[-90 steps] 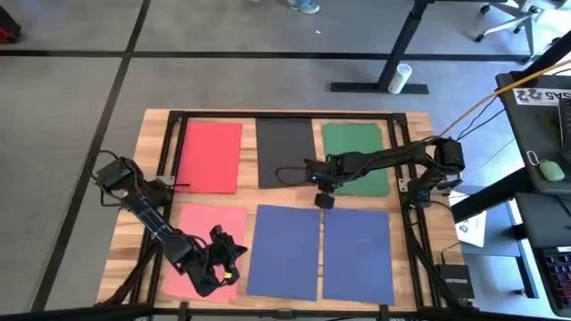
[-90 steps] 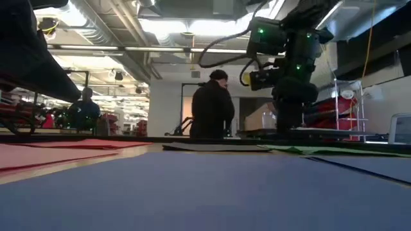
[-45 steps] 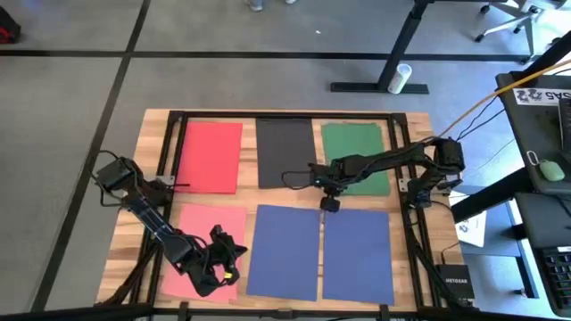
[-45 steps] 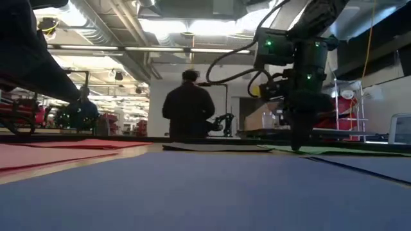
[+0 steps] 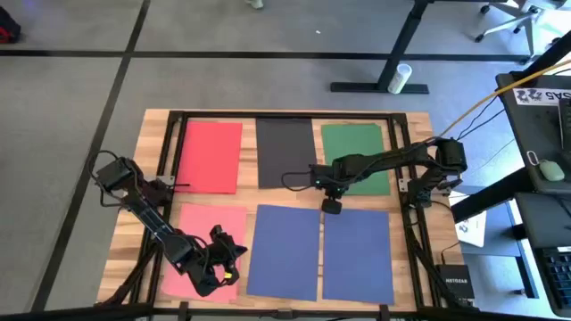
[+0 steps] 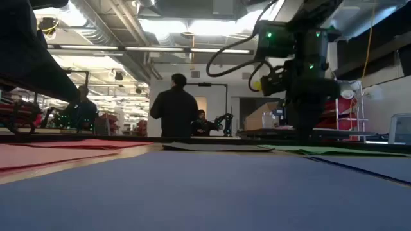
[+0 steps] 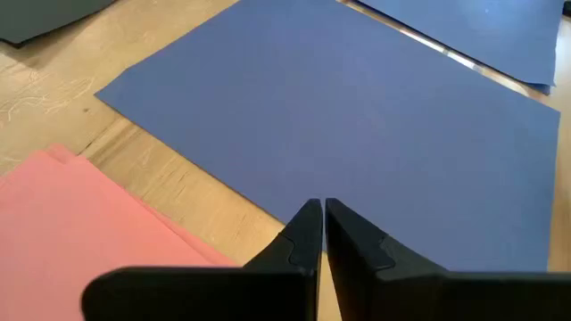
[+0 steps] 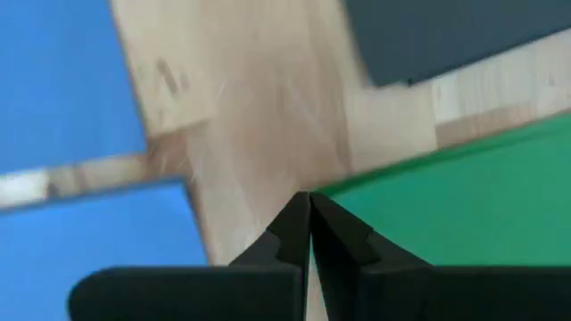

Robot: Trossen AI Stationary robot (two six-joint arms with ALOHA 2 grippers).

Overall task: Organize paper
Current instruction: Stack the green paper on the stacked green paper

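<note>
Across the wooden surface (image 5: 410, 125) lie sheets of paper — red (image 5: 211, 156), black (image 5: 284, 152) and green (image 5: 353, 147) along the far row, pink (image 5: 201, 236) and two blue sheets (image 5: 284, 251) in the near row. Above the gap between green and blue sits the right gripper (image 5: 331, 207), its fingers pressed together. Over the pink sheet's near corner, the left gripper (image 5: 230, 275) is likewise closed — holding nothing.

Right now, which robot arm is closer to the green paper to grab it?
The right one. Its gripper hangs by the green paper's near corner, jaws shut. The left gripper sits far off between the pink and blue sheets.
</note>
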